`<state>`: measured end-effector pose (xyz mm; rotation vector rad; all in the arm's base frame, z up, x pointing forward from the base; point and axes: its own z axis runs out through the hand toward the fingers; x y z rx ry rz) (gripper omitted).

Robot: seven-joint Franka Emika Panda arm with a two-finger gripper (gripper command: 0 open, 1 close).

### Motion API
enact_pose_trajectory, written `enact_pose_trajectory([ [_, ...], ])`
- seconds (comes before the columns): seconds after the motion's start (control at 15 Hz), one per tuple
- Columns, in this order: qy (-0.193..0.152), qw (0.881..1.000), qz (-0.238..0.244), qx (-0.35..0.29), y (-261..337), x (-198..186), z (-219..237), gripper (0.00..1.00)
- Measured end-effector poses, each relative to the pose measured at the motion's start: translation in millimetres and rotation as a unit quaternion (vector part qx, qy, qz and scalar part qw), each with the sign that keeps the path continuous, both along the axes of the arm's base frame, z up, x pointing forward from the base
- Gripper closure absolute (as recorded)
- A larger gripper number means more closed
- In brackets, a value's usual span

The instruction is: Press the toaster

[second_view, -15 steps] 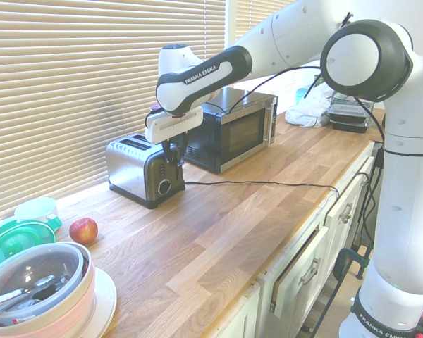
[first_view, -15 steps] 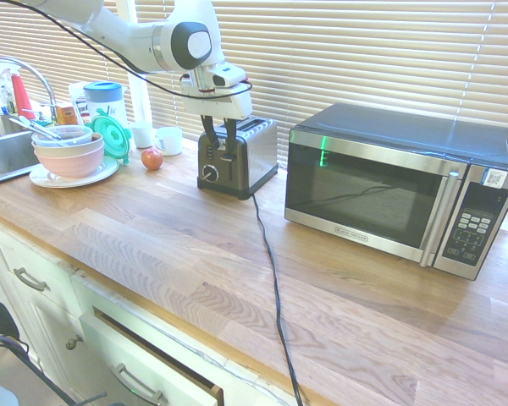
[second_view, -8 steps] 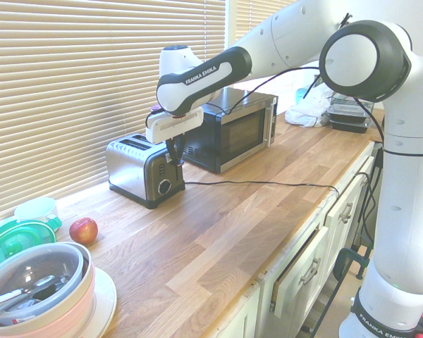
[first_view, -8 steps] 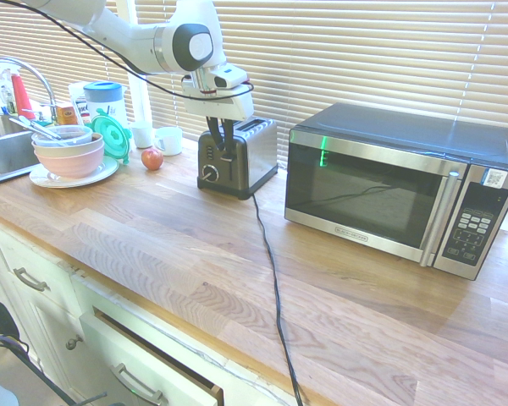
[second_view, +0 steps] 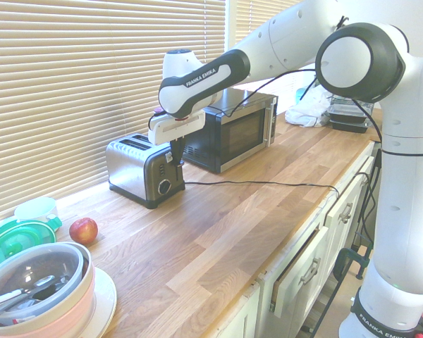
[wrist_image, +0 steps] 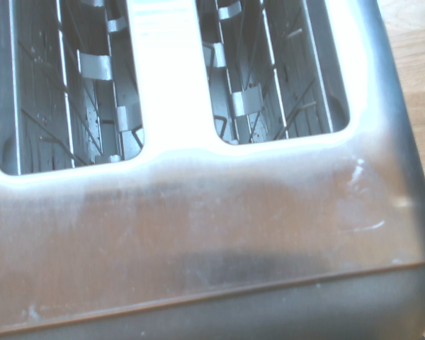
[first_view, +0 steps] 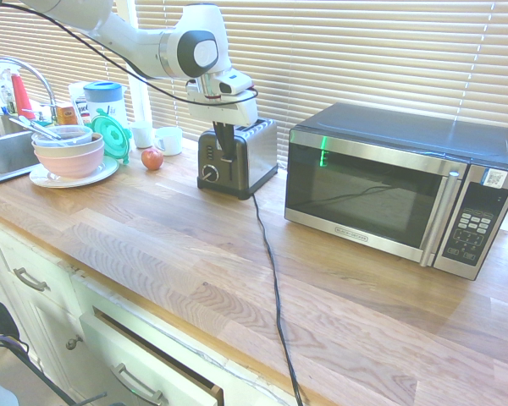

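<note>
First exterior view, from left to right: the pink bowl (first_view: 71,162) is set on a white plate (first_view: 74,180), with a smaller bowl (first_view: 64,137) nested in it. Inside that smaller one, utensils (second_view: 37,290) are held. Beside them an apple (first_view: 152,159) is seen on the table (first_view: 237,279). The toaster (first_view: 252,157) is placed between the apple and the microwave (first_view: 389,190); in its two slots, seen from the wrist, only wires and metal tabs are shown. The hand (first_view: 228,157) is closed at the toaster's knob end, with nothing seen gripped.
</note>
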<state>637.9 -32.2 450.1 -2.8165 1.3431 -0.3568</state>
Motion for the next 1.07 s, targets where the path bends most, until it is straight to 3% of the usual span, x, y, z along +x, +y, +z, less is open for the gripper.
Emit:
enact_pose_trajectory([
  [1.07, 0.028, 0.999, 0.005, 0.014, 0.6, 12.2, -51.4, 1.0],
])
